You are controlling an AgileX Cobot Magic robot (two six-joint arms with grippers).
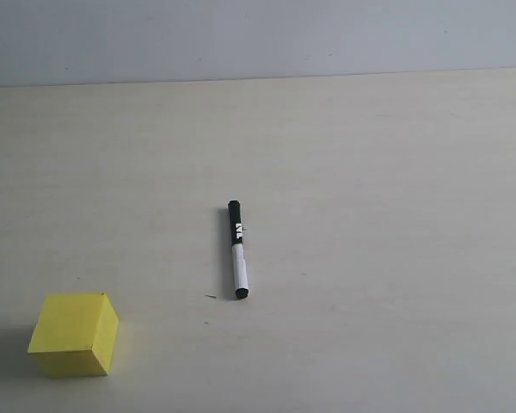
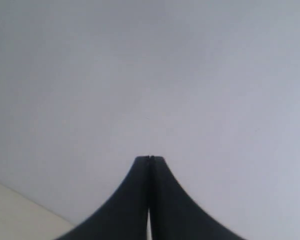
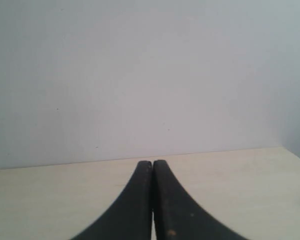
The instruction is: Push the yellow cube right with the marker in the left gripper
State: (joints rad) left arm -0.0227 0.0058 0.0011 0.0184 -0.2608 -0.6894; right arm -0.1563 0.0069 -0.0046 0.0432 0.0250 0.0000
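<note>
- In the middle of the desk [image 1: 370, 215] lies the one marker [image 1: 237, 249], flat and loose, because I am not yet gripping it.
- The one yellow cube [image 1: 73, 334] sits by the near left corner, well apart.
- My left claw [image 2: 150, 158] and right claw [image 3: 152, 161] are both pinched together, empty.

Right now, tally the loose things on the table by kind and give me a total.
marker: 1
yellow cube: 1
Total: 2
</note>
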